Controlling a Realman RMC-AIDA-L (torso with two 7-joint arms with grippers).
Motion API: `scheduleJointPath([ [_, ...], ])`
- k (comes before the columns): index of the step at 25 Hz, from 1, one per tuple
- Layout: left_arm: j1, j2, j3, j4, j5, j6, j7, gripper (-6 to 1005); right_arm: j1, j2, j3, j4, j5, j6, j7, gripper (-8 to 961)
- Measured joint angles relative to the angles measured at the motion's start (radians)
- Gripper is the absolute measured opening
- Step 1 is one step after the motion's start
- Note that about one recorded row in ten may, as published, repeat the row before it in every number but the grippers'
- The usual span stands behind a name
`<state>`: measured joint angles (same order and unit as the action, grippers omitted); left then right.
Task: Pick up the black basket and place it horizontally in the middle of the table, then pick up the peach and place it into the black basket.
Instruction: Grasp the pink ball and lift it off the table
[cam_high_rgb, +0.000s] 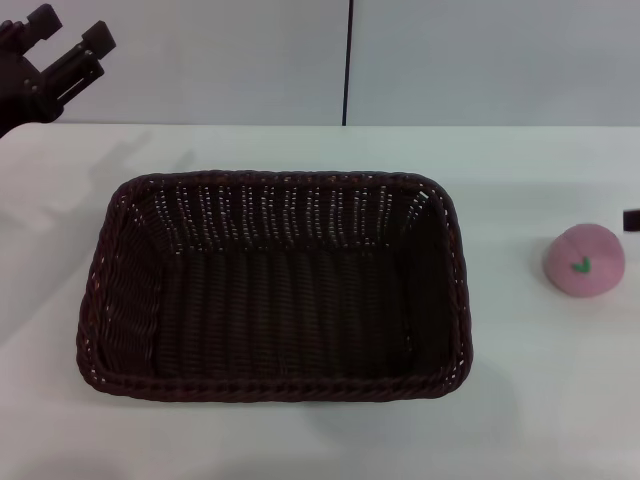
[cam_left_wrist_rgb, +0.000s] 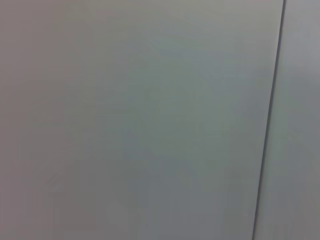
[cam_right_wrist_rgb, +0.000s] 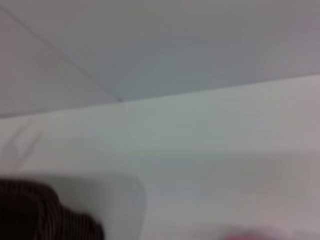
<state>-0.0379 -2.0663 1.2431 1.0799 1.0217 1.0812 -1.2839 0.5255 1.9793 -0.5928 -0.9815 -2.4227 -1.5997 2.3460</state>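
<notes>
The black basket (cam_high_rgb: 270, 285) lies lengthwise across the middle of the white table (cam_high_rgb: 520, 400), open side up and empty. One of its corners shows in the right wrist view (cam_right_wrist_rgb: 40, 215). The pink peach (cam_high_rgb: 583, 262) sits on the table to the basket's right, apart from it, with its green leaf mark facing up. My left gripper (cam_high_rgb: 72, 35) is raised at the far left, beyond the basket's back left corner, open and empty. Only a small black tip of my right gripper (cam_high_rgb: 631, 220) shows at the right edge, just behind the peach.
A grey wall with a dark vertical seam (cam_high_rgb: 348, 60) stands behind the table's far edge. The left wrist view shows only that wall and its seam (cam_left_wrist_rgb: 270, 120). Bare tabletop lies around the basket on all sides.
</notes>
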Motion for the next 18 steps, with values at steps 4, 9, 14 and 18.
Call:
scheduleJointPath([
  [4,0.0,0.0,-0.001,0.0,0.0,0.001,0.0,728,0.004,0.002,-0.036,-0.003,-0.054,-0.031,0.017,-1],
  [9,-0.004,0.0,-0.008,-0.001,0.0,0.009,0.0,728,0.004,0.008,-0.046,-0.01,-0.069,-0.042,0.029,76],
  [14,-0.008,0.001,-0.01,-0.004,0.0,0.009,0.001,728,0.017,0.015,-0.049,0.005,-0.083,-0.014,0.03,272],
  [18,-0.01,0.002,-0.01,-0.013,0.0,0.01,0.002,728,0.031,0.021,-0.057,0.039,-0.084,0.05,0.026,443],
])
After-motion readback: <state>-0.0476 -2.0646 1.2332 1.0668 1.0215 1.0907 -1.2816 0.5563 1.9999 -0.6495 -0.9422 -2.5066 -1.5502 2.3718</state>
